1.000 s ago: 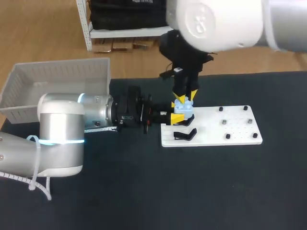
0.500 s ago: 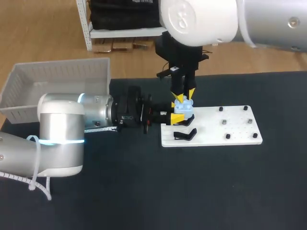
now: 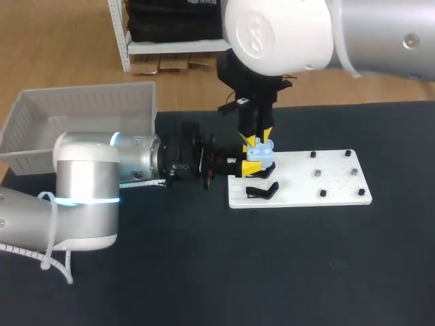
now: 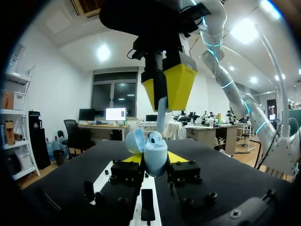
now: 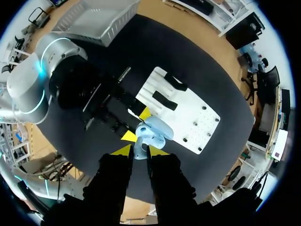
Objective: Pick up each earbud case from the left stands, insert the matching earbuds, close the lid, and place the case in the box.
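Earbud case [image 4: 155,154], pale blue, lid [image 4: 134,141] swung open, clamped from two sides by left tool [image 3: 246,165] just above near end of white stand board [image 3: 319,193]. Right tool [image 5: 139,150] directly over it, fingers narrow, pinching what looks like a pale blue earbud [image 4: 161,113], stem pointing down at the open well. Earbud tip at or just inside the case mouth; actual contact hard to tell. Box [image 3: 81,112] well apart, at far left corner of counter [image 3: 204,272].

Step in hand, by judgement: seating the earbud. Lower straight down along the well's axis, slowly, with no sideways drift toward the lid hinge. Hold case level and firm with left tool, no regrip. Release only once the bud sits flush, then lift clear vertically before any lid closing. Risks: bud cocked against the well rim, bud sticking to a finger on opening, case twisting in the grip under a push.
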Tool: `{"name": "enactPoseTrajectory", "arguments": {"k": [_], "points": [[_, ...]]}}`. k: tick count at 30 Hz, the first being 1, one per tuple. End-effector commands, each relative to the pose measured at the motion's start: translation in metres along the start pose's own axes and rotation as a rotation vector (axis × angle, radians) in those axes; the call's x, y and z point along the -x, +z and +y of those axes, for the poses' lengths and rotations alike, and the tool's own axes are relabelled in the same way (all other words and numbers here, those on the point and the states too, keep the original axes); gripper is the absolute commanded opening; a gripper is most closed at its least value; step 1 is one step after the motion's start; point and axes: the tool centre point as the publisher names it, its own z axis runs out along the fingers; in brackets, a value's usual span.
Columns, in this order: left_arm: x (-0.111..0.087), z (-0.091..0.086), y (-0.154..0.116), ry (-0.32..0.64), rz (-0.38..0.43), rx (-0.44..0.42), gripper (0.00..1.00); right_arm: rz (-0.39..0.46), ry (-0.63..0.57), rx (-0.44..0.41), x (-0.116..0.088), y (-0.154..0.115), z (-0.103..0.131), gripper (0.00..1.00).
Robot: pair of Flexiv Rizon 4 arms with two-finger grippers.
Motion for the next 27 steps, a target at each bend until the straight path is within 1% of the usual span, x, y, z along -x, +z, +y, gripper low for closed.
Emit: {"name": "enactPoseTrajectory", "arguments": {"k": [1,27], "points": [[-0.0010,-0.0010,0.0004,0.003,-0.002,0.005,0.00,-0.015,0.004,-0.002,-0.0030,0.0021,-0.0001,0.00],[-0.0010,-0.0010,0.0004,0.003,-0.002,0.005,0.00,-0.015,-0.005,-0.017,0.0003,0.0116,-0.0002,0.00]]}}
